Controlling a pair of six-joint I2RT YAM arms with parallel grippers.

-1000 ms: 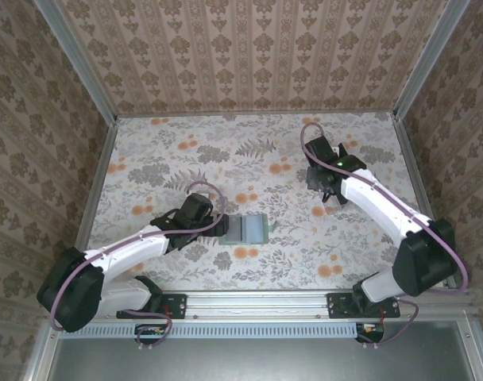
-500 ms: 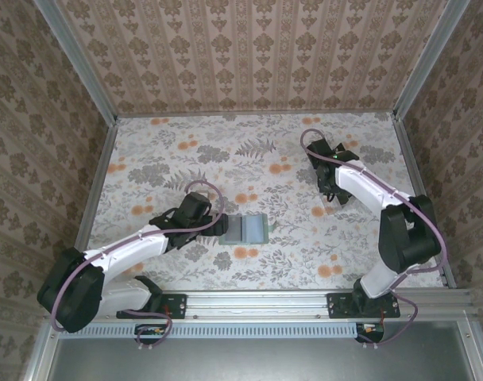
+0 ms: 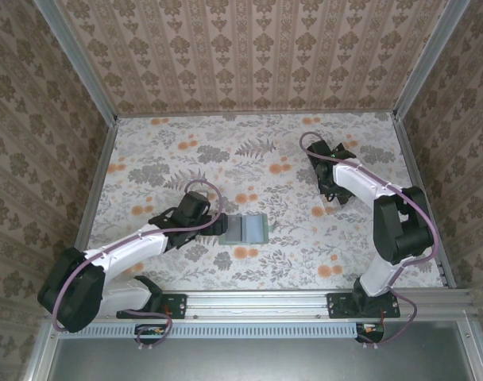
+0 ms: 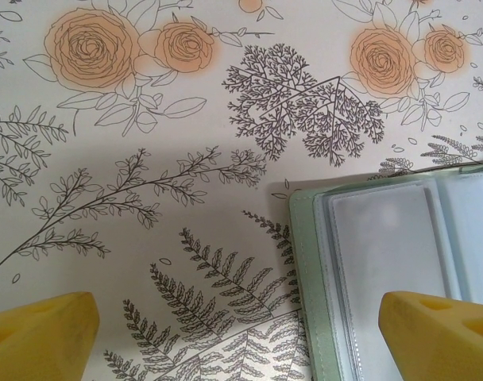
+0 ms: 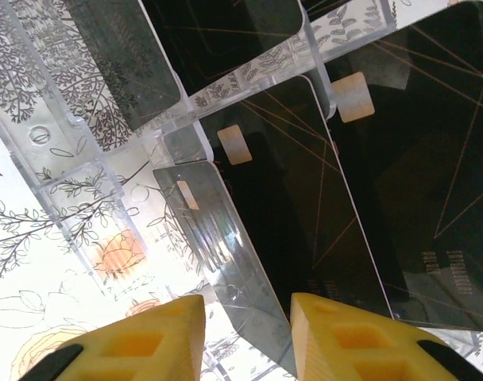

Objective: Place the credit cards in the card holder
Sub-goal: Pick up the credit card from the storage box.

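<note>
Works the right pincer [image 5: 248,337] at the clear plastic tiered rack [image 5: 249,75], yellow tips narrowly apart and straddling the lower edge of a glossy dark credit card [image 5: 218,238]. Cannot tell whether the pads actually pinch it. Faces the glossy black rectangular credit cards [image 5: 305,206] just beyond those tips and to their right, standing in the rack's slots, long axes running away from the pincer and leaning leftward.

Holds the left pincer [image 4: 241,337] spread to full width, pinching nothing, low over the floral surface [image 4: 146,159]. Frames the far left corner of the flat grey-green card holder [image 4: 384,278] between its tips, closer to the right-hand tip. Lies open there, clear sleeves up, no card seen inside.

Puts the right arm by far nearer the cards and the left arm at the holder, with cards and holder well apart. Probably calls for drawing a card out along its long axis, then carrying it across toward the left pincer.
</note>
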